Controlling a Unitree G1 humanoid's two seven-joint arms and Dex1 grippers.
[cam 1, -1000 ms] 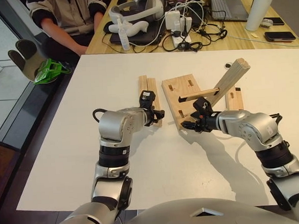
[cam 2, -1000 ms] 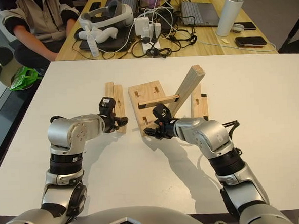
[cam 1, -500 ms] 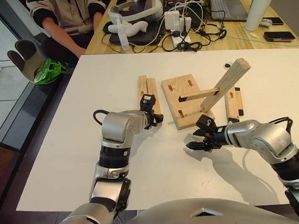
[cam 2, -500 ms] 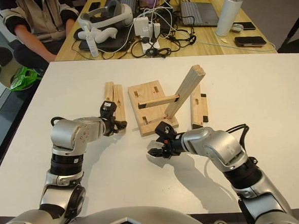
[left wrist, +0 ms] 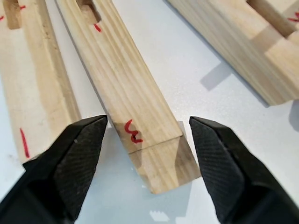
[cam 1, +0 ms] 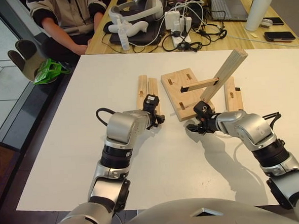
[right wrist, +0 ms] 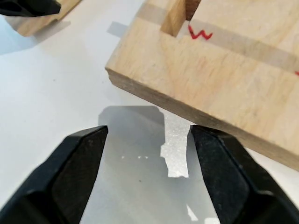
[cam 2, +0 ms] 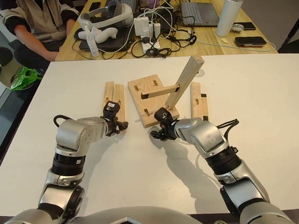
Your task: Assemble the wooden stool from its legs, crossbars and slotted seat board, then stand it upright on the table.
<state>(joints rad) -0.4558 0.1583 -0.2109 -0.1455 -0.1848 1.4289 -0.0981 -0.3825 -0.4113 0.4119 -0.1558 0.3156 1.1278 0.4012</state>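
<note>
Pale wooden slotted seat board [cam 1: 189,102] is laid on the white counter [cam 1: 65,147], a tilted wooden leg [cam 1: 223,76] slotted in. Left wrist view: the left gripper's [left wrist: 148,122] fingers are spread astride a loose wooden leg's [left wrist: 126,93] end, not clamped. Right wrist view: the right gripper's [right wrist: 149,129] fingers are held apart, empty, beside the board's edge.

The table [cam 1: 162,157] before the seat board [cam 1: 175,93] gives passage; slanted leg [cam 1: 222,77] blocks rightward.
</note>
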